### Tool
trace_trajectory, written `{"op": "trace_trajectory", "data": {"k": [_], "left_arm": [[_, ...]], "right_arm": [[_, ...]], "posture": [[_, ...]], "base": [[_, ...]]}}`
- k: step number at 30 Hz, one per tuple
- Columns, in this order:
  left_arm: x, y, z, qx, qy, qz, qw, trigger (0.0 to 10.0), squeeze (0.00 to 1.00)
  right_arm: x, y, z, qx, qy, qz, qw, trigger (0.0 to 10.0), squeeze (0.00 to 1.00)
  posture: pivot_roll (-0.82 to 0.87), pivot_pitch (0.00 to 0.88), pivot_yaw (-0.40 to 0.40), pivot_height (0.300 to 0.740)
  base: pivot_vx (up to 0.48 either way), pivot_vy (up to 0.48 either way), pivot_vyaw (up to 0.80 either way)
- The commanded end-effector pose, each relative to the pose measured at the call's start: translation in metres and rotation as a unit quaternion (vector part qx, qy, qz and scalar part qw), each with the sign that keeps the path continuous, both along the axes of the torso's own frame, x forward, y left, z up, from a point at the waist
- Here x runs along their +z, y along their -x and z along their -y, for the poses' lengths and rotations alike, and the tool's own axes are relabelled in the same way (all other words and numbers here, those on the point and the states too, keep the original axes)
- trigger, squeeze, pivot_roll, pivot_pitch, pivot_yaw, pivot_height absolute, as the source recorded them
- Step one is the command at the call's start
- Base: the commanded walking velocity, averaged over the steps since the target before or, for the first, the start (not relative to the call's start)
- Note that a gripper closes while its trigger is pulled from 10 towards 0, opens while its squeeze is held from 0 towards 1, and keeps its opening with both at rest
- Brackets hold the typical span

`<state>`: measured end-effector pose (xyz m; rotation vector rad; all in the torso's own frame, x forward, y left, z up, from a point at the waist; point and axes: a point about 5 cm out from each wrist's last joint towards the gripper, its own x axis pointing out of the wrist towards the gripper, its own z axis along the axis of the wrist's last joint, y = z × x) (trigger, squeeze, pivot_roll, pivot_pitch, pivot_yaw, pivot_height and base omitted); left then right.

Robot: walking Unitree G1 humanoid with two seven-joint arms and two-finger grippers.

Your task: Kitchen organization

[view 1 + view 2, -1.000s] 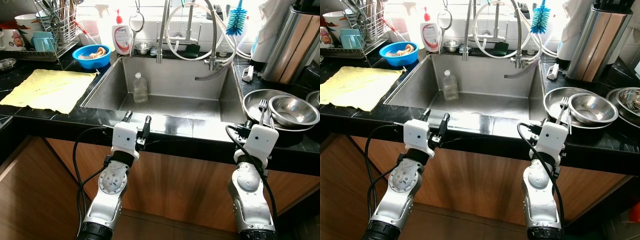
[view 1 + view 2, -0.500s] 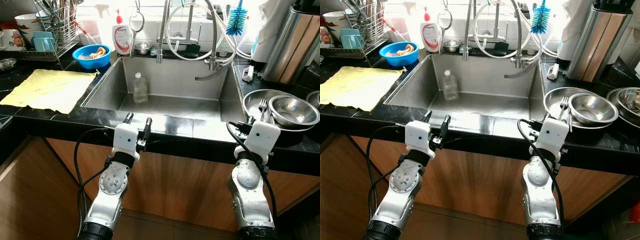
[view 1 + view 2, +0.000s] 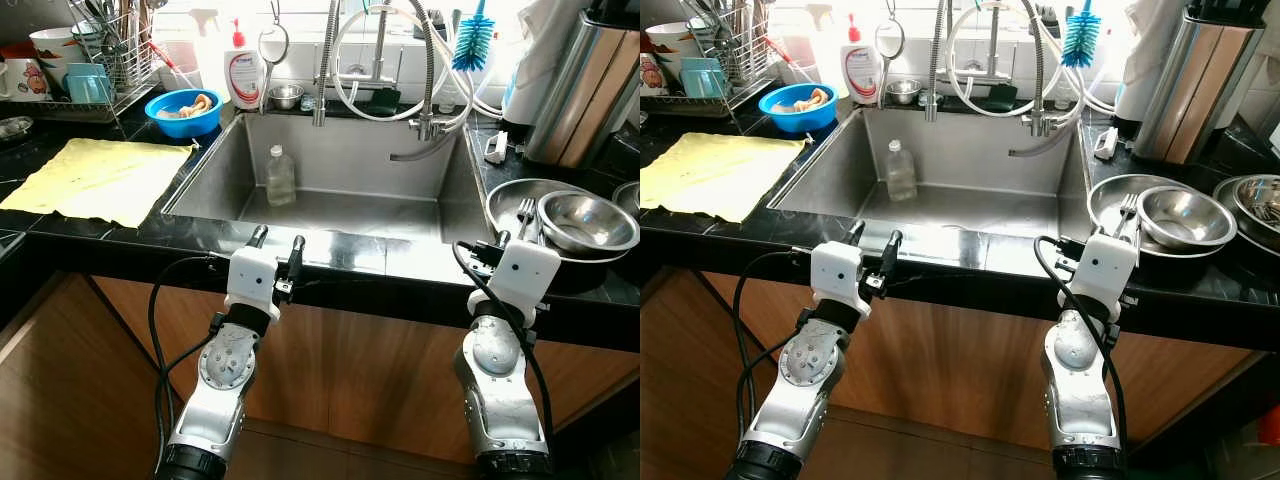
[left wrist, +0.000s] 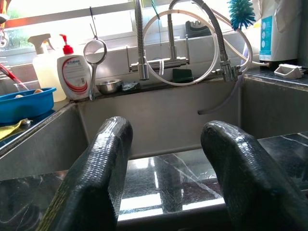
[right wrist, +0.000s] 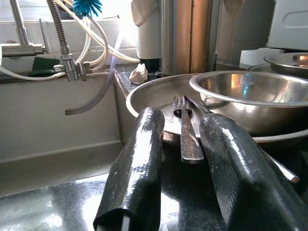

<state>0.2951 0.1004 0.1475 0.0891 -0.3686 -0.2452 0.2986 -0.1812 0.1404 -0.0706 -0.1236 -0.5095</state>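
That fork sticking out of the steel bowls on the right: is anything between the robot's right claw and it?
Nothing visible is. The right gripper is open, pointing straight at the fork, whose handle juts over the rim of the wide steel bowl. Between them lies bare black counter. The smaller bowl sits to the right of the fork.

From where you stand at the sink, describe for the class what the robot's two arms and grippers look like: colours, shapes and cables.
Both arms are silver metal with round, disc-like joints. Each wrist carries a white boxy block. A black cable loops from each wrist. The left gripper and right gripper each have two long black fingers with a textured, slightly glossy surface and rounded tips.
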Motion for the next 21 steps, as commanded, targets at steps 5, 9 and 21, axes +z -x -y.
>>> {"op": "trace_trajectory", "data": {"k": [5, 9, 21], "left_arm": [[-0.0003, -0.0006, 0.0009, -0.002, -0.010, 0.001, 1.000, 10.0, 0.00], [-0.0001, -0.0009, 0.0007, -0.001, -0.009, 0.001, 1.000, 10.0, 0.00], [-0.0001, -0.0006, 0.0010, 0.000, -0.008, 0.001, 1.000, 10.0, 0.00]], "right_arm": [[-0.0005, -0.0028, -0.0029, 0.001, -0.001, -0.009, 1.000, 10.0, 0.00], [0.0001, -0.0032, -0.0027, 0.000, 0.000, -0.008, 1.000, 2.4, 0.00], [0.0021, -0.0045, -0.0045, 0.008, -0.003, -0.003, 1.000, 0.0, 0.00]], "posture": [[-0.10, 0.000, 0.034, 0.740], [-0.09, 0.000, 0.032, 0.740], [-0.09, 0.000, 0.031, 0.740]], "base": [[0.000, 0.000, 0.00], [0.000, 0.000, 0.00], [0.000, 0.000, 0.00]]}}
